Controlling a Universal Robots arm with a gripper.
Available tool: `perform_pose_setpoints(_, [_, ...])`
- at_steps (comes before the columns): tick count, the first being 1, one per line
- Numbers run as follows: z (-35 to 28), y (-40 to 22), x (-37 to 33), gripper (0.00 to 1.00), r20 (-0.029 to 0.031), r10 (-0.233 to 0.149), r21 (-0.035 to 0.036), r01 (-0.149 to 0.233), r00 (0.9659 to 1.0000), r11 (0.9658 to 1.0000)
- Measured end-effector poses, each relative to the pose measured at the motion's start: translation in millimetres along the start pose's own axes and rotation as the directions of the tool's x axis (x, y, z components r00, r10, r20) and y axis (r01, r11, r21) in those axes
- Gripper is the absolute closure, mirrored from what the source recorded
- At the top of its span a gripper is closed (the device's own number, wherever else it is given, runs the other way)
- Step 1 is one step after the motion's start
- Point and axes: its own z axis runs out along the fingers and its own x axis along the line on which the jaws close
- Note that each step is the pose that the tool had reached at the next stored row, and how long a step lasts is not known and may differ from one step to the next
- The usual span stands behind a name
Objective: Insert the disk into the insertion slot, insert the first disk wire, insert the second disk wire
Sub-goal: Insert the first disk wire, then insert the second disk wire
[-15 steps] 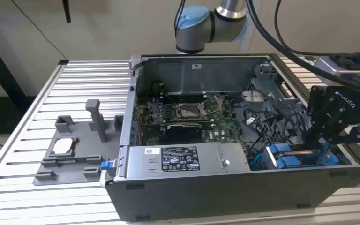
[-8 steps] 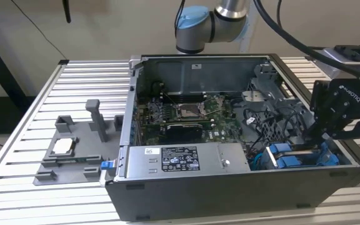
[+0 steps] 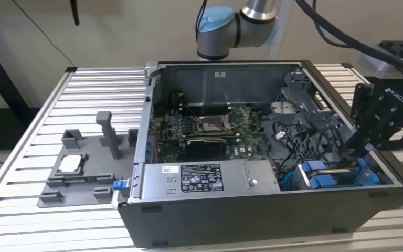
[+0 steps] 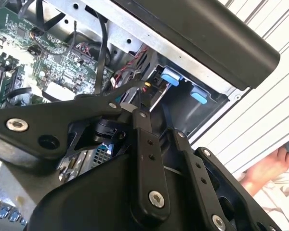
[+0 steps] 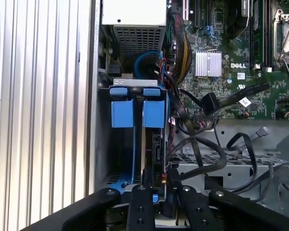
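Two bright blue carrier handles (image 5: 154, 113) stand side by side in the insertion slot (image 5: 102, 144), a dark grey cage in the case corner. The disk (image 5: 156, 144) sits in that bay, with its dark edge showing behind the handle. In the exterior view the blue carriers (image 3: 335, 176) lie at the case's front on that view's right. My black gripper (image 3: 356, 152) reaches down into the case just behind them. In both wrist views its fingers stand parted at the disk's end, with no connector gripped. Red and yellow wires (image 4: 147, 85) run from there.
A grey power-supply box (image 3: 201, 181) fills the case front. The green motherboard (image 3: 209, 126) lies behind it. Loose black cables (image 5: 221, 149) cross the cage beside the bay. A grey fixture (image 3: 75, 168) stands on the slatted table on the exterior view's left. A person's hand (image 4: 267, 168) rests outside the case.
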Motion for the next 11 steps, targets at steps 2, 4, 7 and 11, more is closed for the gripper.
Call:
perform_pose_setpoints(2, [-1.4,0.9,-0.1,0.73,0.0003,0.0,0.0084,0.0,1.0,1.0])
perform_pose_setpoints(4, [-1.6,3.0,0.0,0.73,0.0006,0.0,0.0284,0.0,1.0,0.9996])
perform_pose_setpoints(7, [-1.8,7.1,0.0,0.73,0.0006,-0.001,0.0602,0.001,1.0,0.9982])
perform_pose_setpoints(11, [-1.9,12.8,-0.1,0.73,0.0007,-0.001,0.0967,0.001,1.0,0.9953])
